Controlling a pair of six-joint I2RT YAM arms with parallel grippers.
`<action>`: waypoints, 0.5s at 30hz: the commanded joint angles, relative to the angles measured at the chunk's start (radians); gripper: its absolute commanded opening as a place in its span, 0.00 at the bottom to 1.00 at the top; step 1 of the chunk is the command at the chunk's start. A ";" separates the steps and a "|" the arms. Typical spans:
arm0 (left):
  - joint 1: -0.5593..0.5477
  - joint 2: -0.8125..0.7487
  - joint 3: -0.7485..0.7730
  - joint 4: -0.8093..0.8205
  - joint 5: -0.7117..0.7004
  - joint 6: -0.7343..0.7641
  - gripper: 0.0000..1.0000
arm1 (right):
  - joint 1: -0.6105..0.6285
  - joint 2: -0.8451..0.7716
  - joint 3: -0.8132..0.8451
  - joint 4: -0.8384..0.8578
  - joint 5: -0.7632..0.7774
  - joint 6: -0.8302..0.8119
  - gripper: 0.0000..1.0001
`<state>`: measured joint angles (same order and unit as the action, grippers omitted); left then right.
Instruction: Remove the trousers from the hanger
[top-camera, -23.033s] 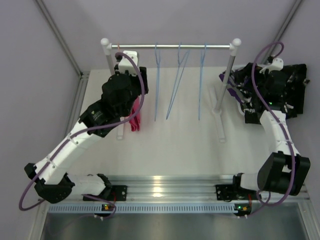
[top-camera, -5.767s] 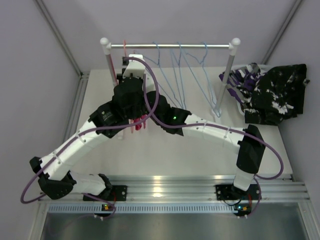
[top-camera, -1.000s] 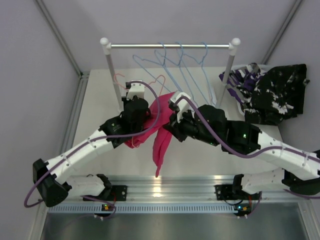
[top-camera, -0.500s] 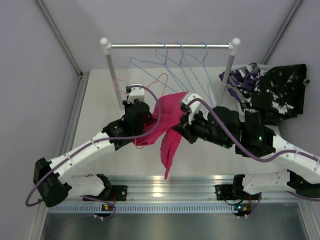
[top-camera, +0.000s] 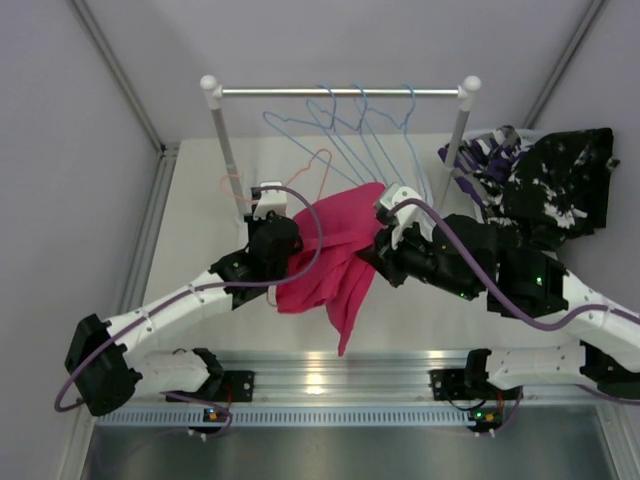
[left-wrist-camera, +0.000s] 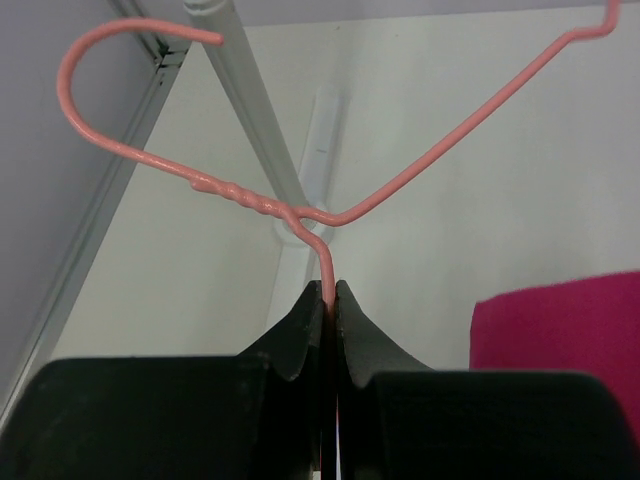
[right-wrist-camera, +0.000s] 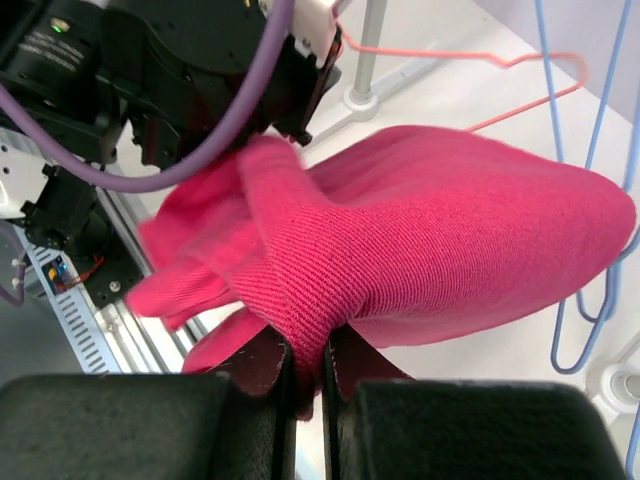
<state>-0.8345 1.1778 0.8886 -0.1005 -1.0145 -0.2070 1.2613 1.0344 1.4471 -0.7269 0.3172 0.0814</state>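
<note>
The hot pink trousers (top-camera: 335, 255) are held above the middle of the table (top-camera: 200, 200), between the two arms and a little nearer than the rack. The right gripper (right-wrist-camera: 307, 362) is closed on a fold of this cloth. In the right wrist view the pink fabric is pinched between the two dark fingers and bulges out beyond them. One leg of the trousers hangs down toward the near edge of the table. The left end of the cloth is seen close to the left wrist, where it is blurred.

The left gripper (left-wrist-camera: 328, 292) is closed on the salmon wire hanger (left-wrist-camera: 440, 150), and the wire is clamped between the fingertips just below the twisted neck. The hook of this hanger is not on the rail (top-camera: 340, 92); it is found near the left post (top-camera: 222, 140) of the rack. Whether the trousers are fully off the bar of the hanger cannot be told, because that part is covered by the cloth and the left wrist.

Several blue wire hangers (top-camera: 365, 130) are hung on the rail and are tilted. At the far right of the table, beyond the right post (top-camera: 462, 140), the black trousers with white print (top-camera: 560, 190) and the purple-white-black camouflage trousers (top-camera: 485, 160) are laid in a heap, touching each other.
</note>
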 joint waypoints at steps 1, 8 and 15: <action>0.017 0.011 -0.031 -0.007 -0.056 -0.003 0.00 | 0.029 -0.092 0.101 0.149 0.045 -0.022 0.00; 0.017 0.009 -0.037 -0.011 -0.045 -0.015 0.00 | 0.027 -0.114 0.090 0.141 0.049 -0.022 0.00; 0.017 0.006 0.027 -0.018 -0.019 -0.005 0.00 | 0.027 -0.119 0.056 0.127 0.019 -0.008 0.00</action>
<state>-0.8196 1.1912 0.8528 -0.1429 -1.0348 -0.2073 1.2667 0.9405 1.4734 -0.7269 0.3386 0.0788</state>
